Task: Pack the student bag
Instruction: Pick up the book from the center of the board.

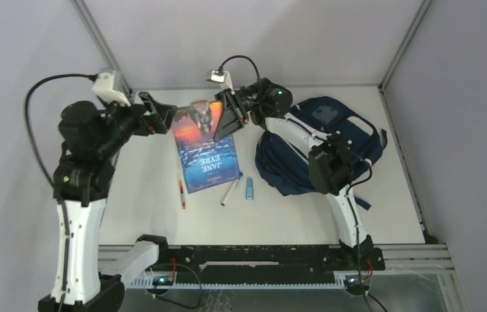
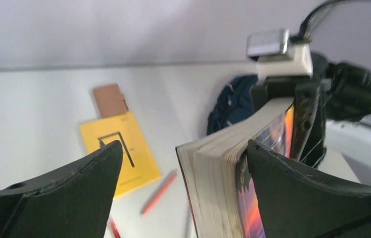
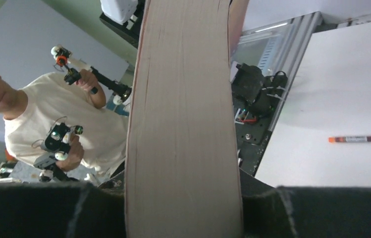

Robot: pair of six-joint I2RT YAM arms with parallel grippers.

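Note:
The student bag [image 1: 322, 146] is a navy-blue backpack lying at the right of the table; it also shows in the left wrist view [image 2: 230, 101]. My right gripper [image 1: 224, 120] is shut on the right edge of a thick "Jane Eyre" book [image 1: 205, 156] and holds it off the table, tilted. In the right wrist view, the book's page block [image 3: 183, 124] is clamped between the fingers of that gripper [image 3: 183, 191]. My left gripper [image 1: 166, 117] is open at the book's left edge. In the left wrist view it [image 2: 184, 146] straddles the book [image 2: 223, 183], its right finger [image 2: 312, 193] against the cover.
A red pen [image 1: 181, 193], a white marker [image 1: 231, 190] and a small blue stick [image 1: 250, 188] lie near the book. A yellow notebook [image 2: 119, 151], a brown wallet-like item [image 2: 110, 99] and a red pen [image 2: 158, 192] lie on the table below. A person stands beyond the table's near edge [image 3: 49, 124].

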